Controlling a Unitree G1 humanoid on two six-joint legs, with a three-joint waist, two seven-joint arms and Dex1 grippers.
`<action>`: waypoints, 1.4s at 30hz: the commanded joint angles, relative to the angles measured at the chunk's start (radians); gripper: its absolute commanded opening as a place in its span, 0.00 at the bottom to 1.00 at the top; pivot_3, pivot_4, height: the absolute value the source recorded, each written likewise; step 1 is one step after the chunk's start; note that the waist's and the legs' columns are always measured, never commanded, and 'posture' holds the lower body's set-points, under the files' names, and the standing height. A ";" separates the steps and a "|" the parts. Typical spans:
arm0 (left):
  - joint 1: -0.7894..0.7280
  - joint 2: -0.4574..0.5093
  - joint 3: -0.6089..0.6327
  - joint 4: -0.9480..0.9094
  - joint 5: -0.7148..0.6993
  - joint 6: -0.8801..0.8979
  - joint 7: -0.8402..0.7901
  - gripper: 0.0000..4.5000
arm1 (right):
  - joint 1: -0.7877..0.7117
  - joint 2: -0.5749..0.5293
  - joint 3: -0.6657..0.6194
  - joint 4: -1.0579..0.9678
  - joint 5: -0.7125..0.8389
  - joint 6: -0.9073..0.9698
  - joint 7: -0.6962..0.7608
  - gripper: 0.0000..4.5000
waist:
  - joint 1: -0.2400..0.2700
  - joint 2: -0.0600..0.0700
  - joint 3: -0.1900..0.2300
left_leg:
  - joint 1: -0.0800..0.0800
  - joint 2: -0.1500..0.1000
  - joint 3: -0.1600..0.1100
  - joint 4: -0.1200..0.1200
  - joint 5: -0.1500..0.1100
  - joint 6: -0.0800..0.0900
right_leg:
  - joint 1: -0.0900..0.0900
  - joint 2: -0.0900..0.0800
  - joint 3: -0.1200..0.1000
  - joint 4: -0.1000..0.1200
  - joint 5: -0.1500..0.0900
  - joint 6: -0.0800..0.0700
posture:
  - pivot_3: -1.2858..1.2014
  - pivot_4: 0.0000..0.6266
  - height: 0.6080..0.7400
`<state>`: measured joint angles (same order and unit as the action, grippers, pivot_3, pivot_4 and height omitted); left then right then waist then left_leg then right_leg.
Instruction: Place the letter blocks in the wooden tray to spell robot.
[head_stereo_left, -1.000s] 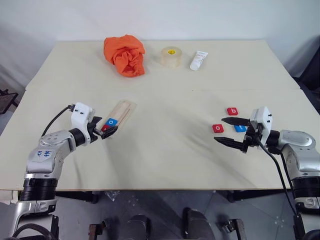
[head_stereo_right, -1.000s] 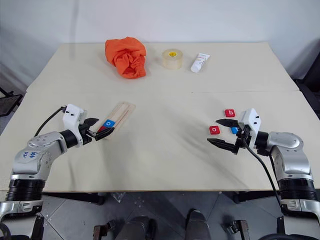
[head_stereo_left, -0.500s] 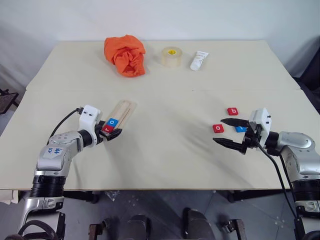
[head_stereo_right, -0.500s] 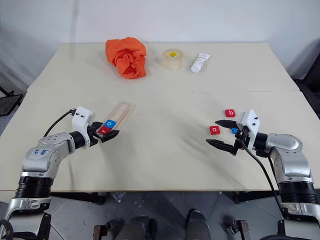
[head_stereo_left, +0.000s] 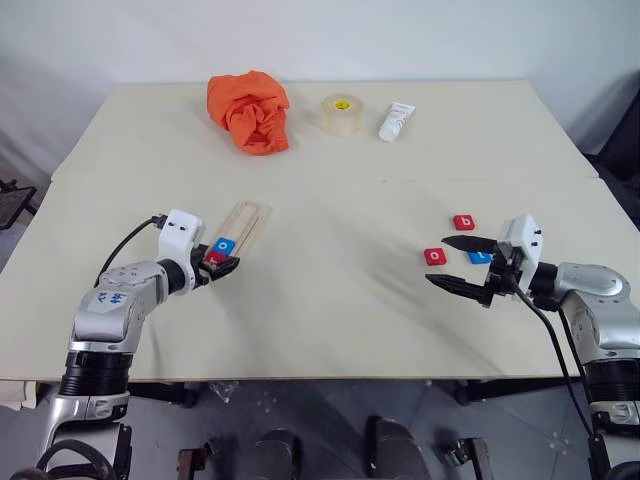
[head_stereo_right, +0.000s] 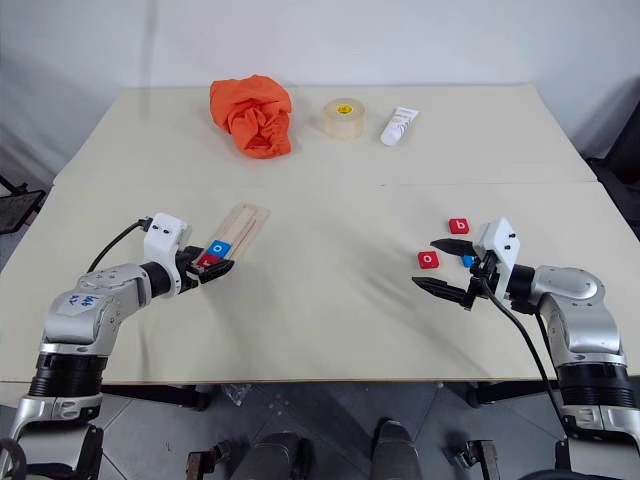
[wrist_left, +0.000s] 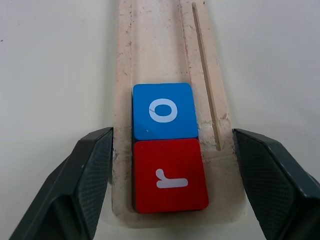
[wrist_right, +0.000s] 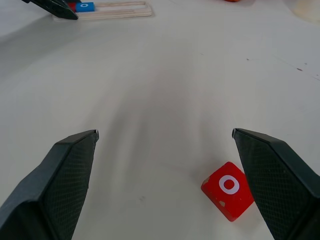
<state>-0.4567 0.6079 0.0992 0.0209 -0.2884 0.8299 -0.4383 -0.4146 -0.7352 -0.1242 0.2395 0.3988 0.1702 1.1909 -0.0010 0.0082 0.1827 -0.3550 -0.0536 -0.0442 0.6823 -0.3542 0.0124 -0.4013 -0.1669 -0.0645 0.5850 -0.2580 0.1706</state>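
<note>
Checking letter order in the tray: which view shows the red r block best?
Left wrist view: the red r block sits large, letter legible, at the wooden tray's end beside the blue o block. Both eye views show a red speck; right wrist view, likewise.

A: Hidden behind the right hand (head_stereo_left: 458, 262): most of the blue block (head_stereo_left: 480, 257), letter unreadable.

B: Wooden tray (wrist_left: 165, 75) cut off along the wrist picture's edge. Print on the white tube (head_stereo_left: 396, 121) too small to read.
</note>
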 joint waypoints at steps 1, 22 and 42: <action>0.023 0.002 -0.008 -0.003 0.003 0.001 -0.026 0.76 | 0.004 -0.008 -0.030 -0.042 0.019 -0.002 -0.008 1.00 | 0.000 0.000 0.000 | 0.000 0.000 0.000 0.000 0.000 0.000 | 0.000 0.000 0.000 0.000 0.000 0.000 | 0.52 0.24 1.00; -0.296 -0.010 -0.443 0.028 0.078 -0.346 -0.664 0.76 | 0.208 -0.164 -0.153 -0.131 0.021 -0.043 0.041 1.00 | 0.025 -0.001 0.001 | -0.003 0.000 0.003 0.000 0.000 0.001 | 0.000 0.000 -0.002 -0.002 0.000 0.000 | 0.52 0.24 1.00; -0.324 -0.170 -0.535 0.137 0.253 -0.480 -0.662 0.76 | 0.360 -0.144 -0.255 -0.285 0.100 -0.008 -0.009 1.00 | 0.027 -0.003 0.002 | -0.004 0.000 0.002 0.002 0.001 0.002 | 0.000 0.000 -0.001 -0.002 0.001 0.001 | 0.52 0.24 1.00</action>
<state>-0.7634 0.4432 -0.4441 0.1745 -0.0372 0.3629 -1.1002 -0.0501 -0.8858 -0.3585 -0.0187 0.4837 0.1670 1.1887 0.0256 0.0056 0.1843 -0.3587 -0.0541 -0.0420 0.6845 -0.3533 0.0143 -0.4014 -0.1665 -0.0657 0.5833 -0.2573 0.1720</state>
